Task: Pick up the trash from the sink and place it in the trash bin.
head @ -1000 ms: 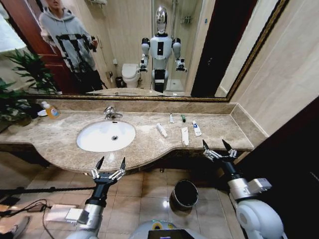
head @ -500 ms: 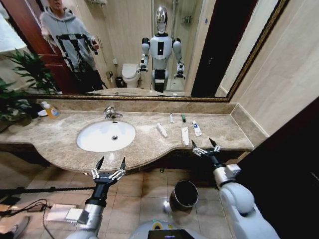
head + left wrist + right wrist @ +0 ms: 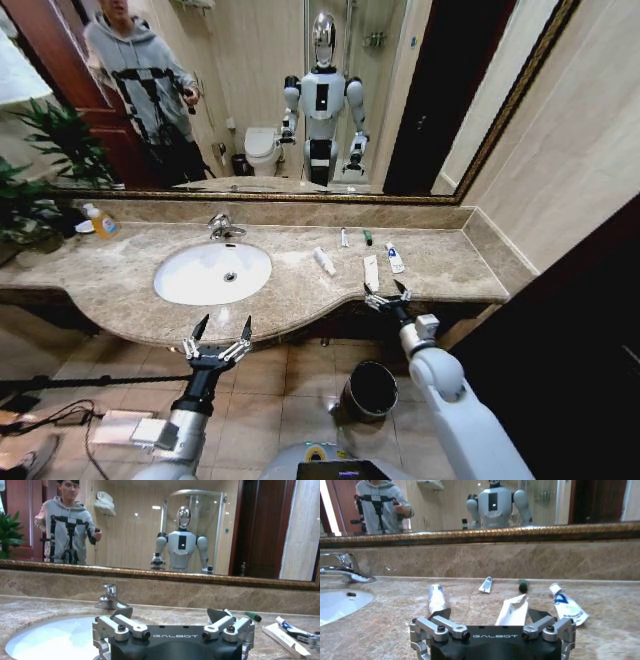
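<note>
Right pincer [image 3: 384,295], tips apart, is hovering at the table [image 3: 120,280] edge right of the sink [image 3: 212,272], nearest the flat white sachet [image 3: 371,272], which is lying lengthwise straight ahead among the other trash; left pincer [image 3: 218,335], also apart, is waiting before the sink.

The right arm [image 3: 450,400] passes just right of the trash bin [image 3: 362,395] standing below the tabletop [image 3: 120,280]; printing on the sachets is unreadable.
</note>
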Robot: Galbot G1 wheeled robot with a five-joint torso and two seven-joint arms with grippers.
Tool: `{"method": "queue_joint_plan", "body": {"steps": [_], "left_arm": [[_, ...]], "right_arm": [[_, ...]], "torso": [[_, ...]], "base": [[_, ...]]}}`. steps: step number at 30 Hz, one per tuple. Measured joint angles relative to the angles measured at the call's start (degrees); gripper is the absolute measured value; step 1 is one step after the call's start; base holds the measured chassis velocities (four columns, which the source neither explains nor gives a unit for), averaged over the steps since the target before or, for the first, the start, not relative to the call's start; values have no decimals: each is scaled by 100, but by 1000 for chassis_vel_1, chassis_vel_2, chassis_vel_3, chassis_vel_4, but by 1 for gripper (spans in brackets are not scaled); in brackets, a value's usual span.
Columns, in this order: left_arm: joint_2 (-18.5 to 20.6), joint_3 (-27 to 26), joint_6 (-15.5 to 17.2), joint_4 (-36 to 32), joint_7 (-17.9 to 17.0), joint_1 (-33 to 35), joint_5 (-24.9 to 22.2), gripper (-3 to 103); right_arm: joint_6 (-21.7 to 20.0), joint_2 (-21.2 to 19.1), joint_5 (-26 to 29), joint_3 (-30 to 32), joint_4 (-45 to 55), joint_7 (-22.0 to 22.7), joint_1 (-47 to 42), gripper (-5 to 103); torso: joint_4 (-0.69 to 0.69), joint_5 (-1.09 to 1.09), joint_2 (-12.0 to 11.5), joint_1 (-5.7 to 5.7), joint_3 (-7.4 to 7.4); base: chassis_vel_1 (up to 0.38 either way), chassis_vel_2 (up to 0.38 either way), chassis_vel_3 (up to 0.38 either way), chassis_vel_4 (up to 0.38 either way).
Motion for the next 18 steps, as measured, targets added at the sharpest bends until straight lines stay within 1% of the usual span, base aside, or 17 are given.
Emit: {"method": "queue_joint_plan", "body": {"steps": [1,7,8,9,11,14,15,17,18], "left_arm": [[0,0,0,0,0,0,0,100],[0,0,0,0,0,0,0,100],[0,0,0,0,0,0,0,100],[0,0,0,0,0,0,0,100],[0,0,0,0,0,0,0,100],[0,0,0,0,0,0,0,100],[0,0,0,0,0,0,0,100],[0,0,0,0,0,0,0,100],[0,0,0,0,0,0,0,100]], "right_arm": [[-17,5,31,-88,-179,34,171,100],[-33,31,71,-183,-644,58,512,100],[-48,38,90,-184,-721,64,558,102],[-81,44,140,-176,-850,87,619,92],[-87,44,158,-166,-890,100,633,92],[-111,40,186,-143,-979,123,682,76],[-111,40,186,-143,-979,123,682,76],[-121,29,186,-138,-1017,135,702,65],[-121,29,186,-138,-1017,135,702,65]], "torso": [[0,1,0,0,0],[0,1,0,0,0],[0,1,0,0,0],[0,1,0,0,0],[0,1,0,0,0],[0,1,0,0,0],[0,1,0,0,0],[0,1,0,0,0],[0,1,0,0,0]], "base": [[0,0,0,0],[0,0,0,0],[0,0,0,0],[0,0,0,0],[0,0,0,0],[0,0,0,0],[0,0,0,0],[0,0,0,0],[0,0,0,0]]}}
